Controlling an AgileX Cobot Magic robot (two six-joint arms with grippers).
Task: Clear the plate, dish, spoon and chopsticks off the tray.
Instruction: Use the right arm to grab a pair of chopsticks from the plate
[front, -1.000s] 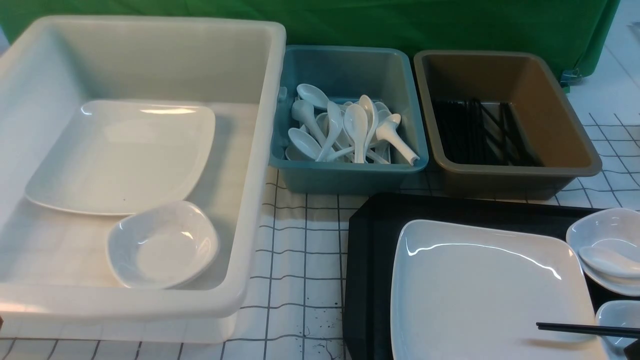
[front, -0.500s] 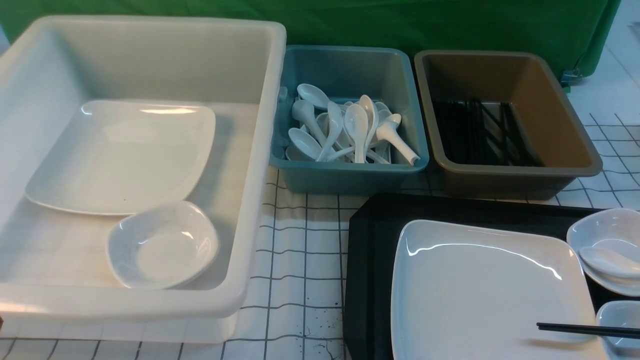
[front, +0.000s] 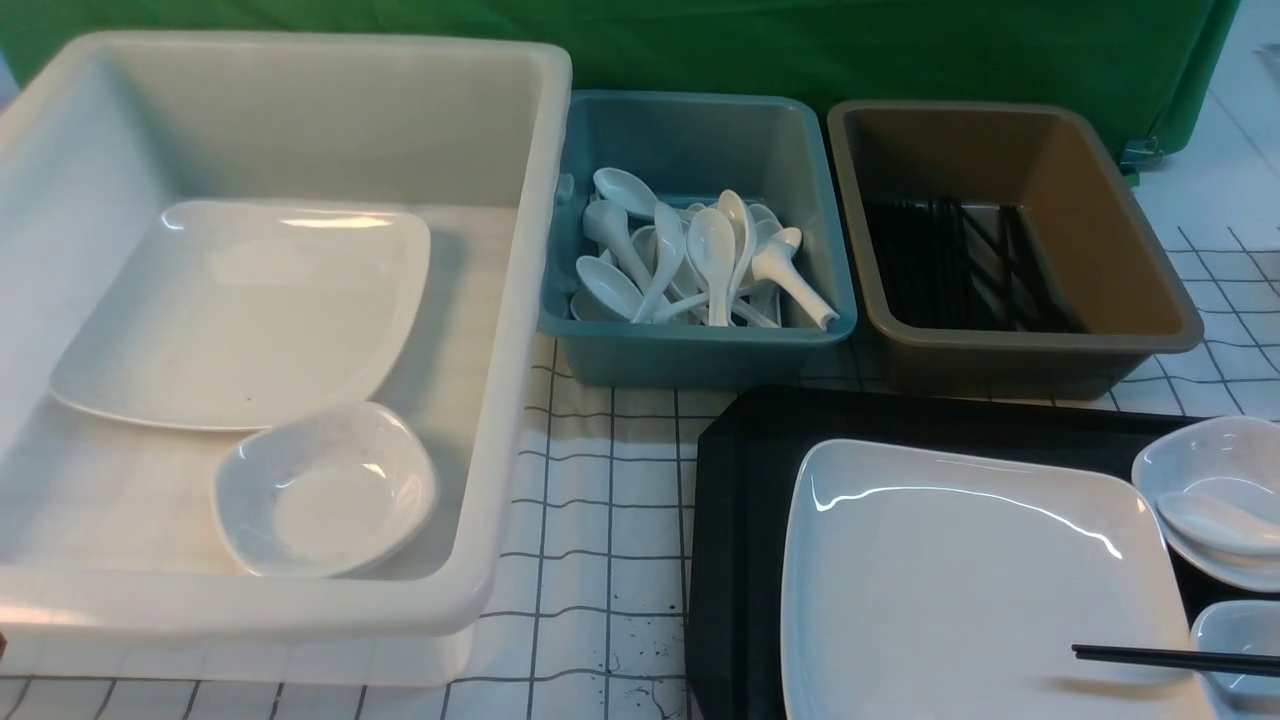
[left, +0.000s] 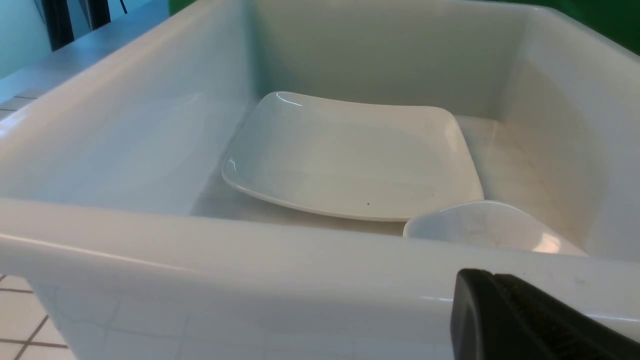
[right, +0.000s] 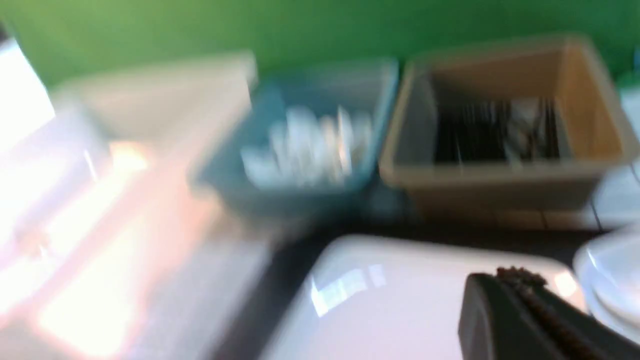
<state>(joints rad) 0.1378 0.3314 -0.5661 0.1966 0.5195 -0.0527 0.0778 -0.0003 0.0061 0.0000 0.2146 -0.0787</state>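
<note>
The black tray (front: 740, 500) lies at the front right. On it sit the large white plate (front: 975, 580), a small white dish (front: 1200, 460) holding the white spoon (front: 1215, 522), and a second small dish (front: 1240, 640). The black chopsticks (front: 1170, 658) lie across the plate's near right corner. Neither gripper shows in the front view. My left gripper (left: 492, 275) is shut and empty, just outside the white tub's near rim (left: 200, 240). My right gripper (right: 500, 275) is shut and empty above the plate (right: 400, 300), beside the dish (right: 610, 280); that view is blurred.
The big white tub (front: 520, 300) on the left holds a speck-marked white plate (front: 240, 310) and a small dish (front: 325, 490). A blue tub (front: 700, 355) of several spoons and a brown tub (front: 1000, 360) of black chopsticks stand behind the tray.
A dark gripper tip at the bottom right corner of the front view one second ago has left that view. The dishes, spoon and chopsticks have not moved.
</note>
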